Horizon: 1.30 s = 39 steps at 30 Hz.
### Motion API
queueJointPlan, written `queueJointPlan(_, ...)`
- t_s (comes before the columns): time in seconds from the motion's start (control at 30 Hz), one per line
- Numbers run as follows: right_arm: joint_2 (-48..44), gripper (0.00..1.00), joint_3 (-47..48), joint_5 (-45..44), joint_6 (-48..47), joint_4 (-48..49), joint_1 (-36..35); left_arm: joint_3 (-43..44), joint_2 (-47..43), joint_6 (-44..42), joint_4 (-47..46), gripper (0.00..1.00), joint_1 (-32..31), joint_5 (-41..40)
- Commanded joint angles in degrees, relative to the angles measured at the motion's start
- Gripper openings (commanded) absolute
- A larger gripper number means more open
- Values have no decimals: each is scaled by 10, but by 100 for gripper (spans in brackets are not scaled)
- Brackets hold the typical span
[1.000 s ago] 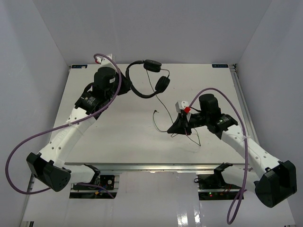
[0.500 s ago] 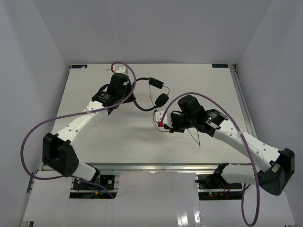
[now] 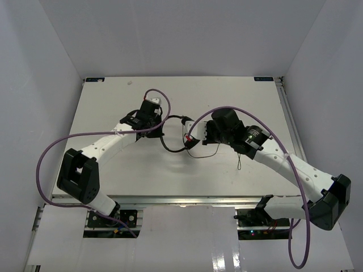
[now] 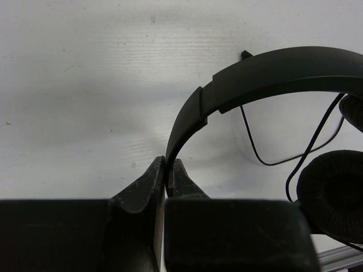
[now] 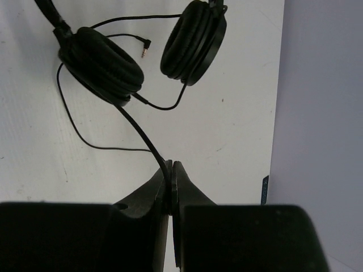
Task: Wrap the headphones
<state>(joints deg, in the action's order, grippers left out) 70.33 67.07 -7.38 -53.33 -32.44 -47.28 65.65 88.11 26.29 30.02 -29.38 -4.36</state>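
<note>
The black headphones hang between my two grippers at the middle of the table. In the top view only parts of the thin headband [image 3: 173,149] and earcups and a loop of the cord [image 3: 212,154] show. My left gripper [image 3: 160,131] is shut on the middle of the headband [image 4: 272,71], with one padded earcup [image 4: 332,195] at the right of its view. My right gripper [image 3: 191,143] is shut on the cord [image 5: 139,127] just below the two earcups [image 5: 102,62] [image 5: 193,39]. The plug [image 5: 144,51] hangs free between the earcups.
Thick purple robot cables [image 3: 62,147] [image 3: 266,122] arch over both arms. The white table [image 3: 113,170] ends in a metal rail at the right [image 3: 289,124] and at the near edge. White walls close in the left, back and right sides.
Both arms have swung inward to the table's middle. The left gripper has carried the headphones from the far back toward the centre, and the right gripper has moved toward the back with the cord.
</note>
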Motion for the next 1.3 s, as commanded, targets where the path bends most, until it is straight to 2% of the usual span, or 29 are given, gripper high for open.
queueJointPlan(0.0, 7, 8, 23, -26, -7, 48, -9, -6, -3, -22, -14, 0, -17, 43)
queueJointPlan(0.23, 13, 8, 21, 38, 48, 71, -11, -13, -3, -14, -13, 0, -57, 78)
queueJointPlan(0.5, 10, 8, -15, -13, 37, 122, -11, -12, -13, -13, -15, 0, -94, 108)
queueJointPlan(0.7, 2, 9, -33, 6, 32, 134, 13, -27, -42, -26, -15, 0, -101, 115)
queueJointPlan(0.87, 5, 11, -38, 74, 52, 131, 47, -30, -70, -31, -19, 0, -104, 139)
queueJointPlan(1.27, 37, 14, -16, 330, 112, 102, 154, -16, -112, -23, -16, 0, -108, 166)
